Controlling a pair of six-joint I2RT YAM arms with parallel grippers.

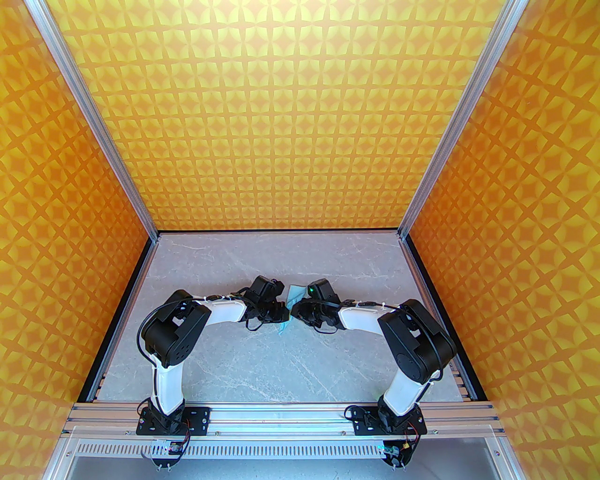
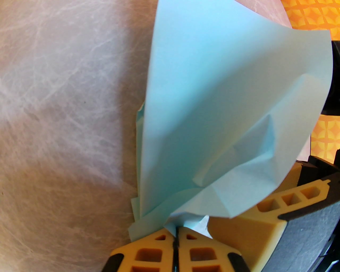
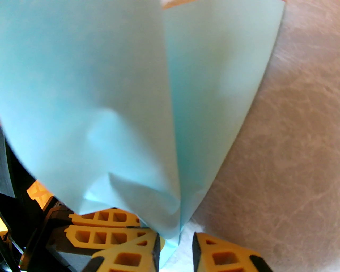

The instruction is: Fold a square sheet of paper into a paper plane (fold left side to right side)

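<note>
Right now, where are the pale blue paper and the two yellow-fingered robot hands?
Pale light-blue folded paper sheet (image 2: 212, 106): left wrist view, broad curved face.
Left yellow-fingered hand (image 2: 176, 233): left wrist view, between its shut fingertips.
Right yellow-fingered hand (image 3: 175, 240): right wrist view, gap between its fingertips.

Left gripper (image 2: 175, 235): yellow fingers pressed together, pinching bottom tip of square sheet of paper (image 2: 212, 106). Sheet rises from fingertips, pale blue, bowed over to right. Crumpled and creased just above pinch; layered edges peek out left of fingertips. Right gripper's fingers (image 2: 292, 196) to right of pinch, partly covered by sheet's lower edge. Grey marbled table (image 2: 53, 106) to left of fingers. Orange patterned wall (image 2: 313, 13) beyond sheet, to right.
</note>
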